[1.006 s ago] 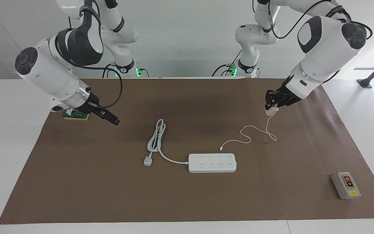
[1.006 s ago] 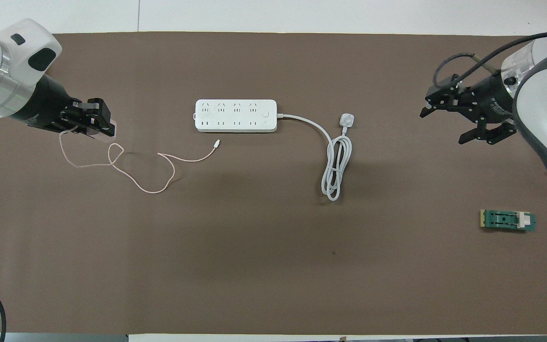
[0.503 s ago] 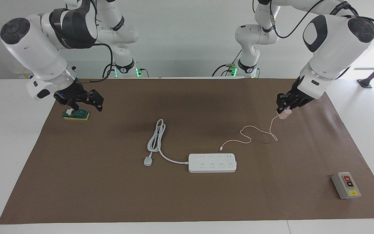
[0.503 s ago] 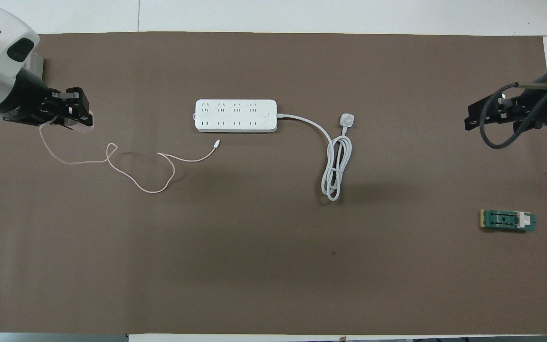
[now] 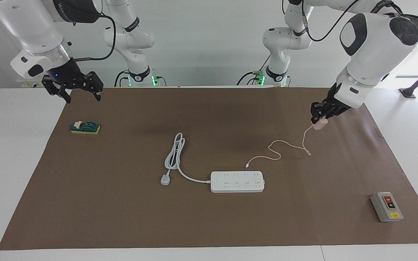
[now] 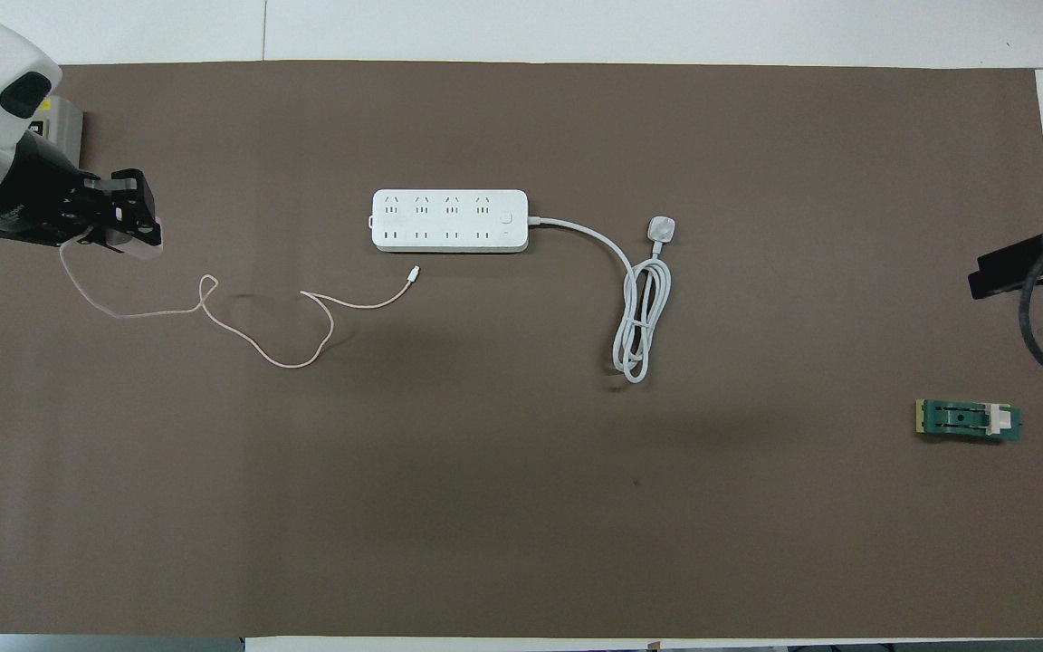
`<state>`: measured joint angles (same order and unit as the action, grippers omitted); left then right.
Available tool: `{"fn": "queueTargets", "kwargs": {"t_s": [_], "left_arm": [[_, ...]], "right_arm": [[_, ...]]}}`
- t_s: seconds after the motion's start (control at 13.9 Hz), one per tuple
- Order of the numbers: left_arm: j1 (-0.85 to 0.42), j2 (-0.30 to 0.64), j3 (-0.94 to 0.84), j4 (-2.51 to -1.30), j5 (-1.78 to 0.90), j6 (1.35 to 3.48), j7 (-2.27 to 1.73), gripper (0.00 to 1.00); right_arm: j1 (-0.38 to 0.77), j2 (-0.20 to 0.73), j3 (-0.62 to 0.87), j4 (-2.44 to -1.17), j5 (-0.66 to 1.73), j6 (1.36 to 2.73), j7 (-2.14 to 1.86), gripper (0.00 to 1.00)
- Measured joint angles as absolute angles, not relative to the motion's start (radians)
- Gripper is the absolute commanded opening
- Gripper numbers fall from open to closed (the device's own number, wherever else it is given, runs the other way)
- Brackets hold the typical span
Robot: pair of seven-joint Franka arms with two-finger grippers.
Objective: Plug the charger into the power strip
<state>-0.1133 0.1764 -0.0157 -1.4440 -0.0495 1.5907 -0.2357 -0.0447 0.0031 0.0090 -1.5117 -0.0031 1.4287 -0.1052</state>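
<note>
My left gripper (image 5: 319, 119) is shut on the charger (image 5: 319, 125), a small pale-pink cube held well above the mat toward the left arm's end. Its thin pink cable (image 5: 285, 146) hangs down and snakes over the mat, and the cable's free tip (image 6: 414, 271) lies a little nearer the robots than the power strip (image 5: 237, 181). The long white power strip (image 6: 449, 220) lies flat with its sockets up, well apart from the charger. My right gripper (image 5: 82, 96) hangs open and empty, raised over the mat's corner at the right arm's end.
The strip's thick white cord (image 5: 174, 156) loops toward the robots and ends in a white plug (image 5: 165, 179). A grey switch box (image 5: 386, 206) sits toward the left arm's end. A green block (image 5: 85, 127) lies below my right gripper. A brown mat (image 5: 122, 217) covers the table.
My right arm has swung up and back toward its base, off the green block. My left gripper has carried the charger slightly toward the left arm's end, dragging the cable a little.
</note>
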Motion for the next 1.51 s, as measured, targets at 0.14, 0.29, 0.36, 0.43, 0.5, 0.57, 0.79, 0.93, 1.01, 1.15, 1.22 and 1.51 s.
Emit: {"fn": "queueTargets", "kwargs": {"t_s": [0.14,0.29,0.36,0.43,0.5,0.57,0.79,0.93,1.01,1.15,1.22,1.51], "left_arm": [[-0.113,0.177,-0.016,-1.444,0.003,1.612,-0.279,0.0],[-0.114,0.178,-0.019,-1.444,0.011,1.619,-0.355,0.0],[-0.115,0.181,-0.02,-1.444,0.012,1.619,-0.411,0.0],[-0.116,0.187,-0.023,-1.444,0.012,1.62,-0.479,0.0],[-0.118,0.197,-0.025,-1.444,0.013,1.622,-0.549,0.0],[-0.124,0.209,-0.027,-1.445,0.013,1.634,-0.605,0.0],[-0.168,0.25,-0.033,-1.445,0.013,1.689,-0.756,0.0],[-0.216,0.279,-0.035,-1.445,0.014,1.749,-0.923,0.0],[-0.236,0.291,-0.035,-1.445,0.014,1.79,-1.033,0.0],[-0.257,0.309,-0.036,-1.445,0.015,1.847,-1.204,0.0],[-0.261,0.318,-0.037,-1.445,0.015,1.855,-1.252,0.0],[-0.286,0.381,-0.038,-1.445,0.015,1.916,-1.508,0.0]], "right_arm": [[-0.045,-0.012,0.008,-1.53,-0.004,1.384,-0.105,1.0],[-0.045,-0.022,0.005,-1.563,-0.005,1.377,-0.105,1.0],[-0.045,-0.024,0.004,-1.576,-0.006,1.377,-0.105,1.0],[-0.045,-0.025,0.004,-1.583,-0.01,1.378,-0.105,1.0],[-0.045,-0.026,0.004,-1.585,-0.025,1.379,-0.105,1.0],[-0.044,-0.027,0.004,-1.585,-0.045,1.387,-0.105,1.0],[-0.042,-0.034,0.005,-1.583,-0.069,1.429,-0.105,1.0],[-0.042,-0.037,0.005,-1.583,-0.069,1.431,-0.105,1.0],[-0.042,-0.037,0.005,-1.583,-0.069,1.431,-0.105,1.0],[-0.042,-0.039,0.006,-1.583,-0.066,1.43,-0.105,1.0],[-0.042,-0.04,0.006,-1.583,-0.063,1.43,-0.105,1.0],[-0.042,-0.043,0.006,-1.581,-0.046,1.43,-0.105,1.0]]}}
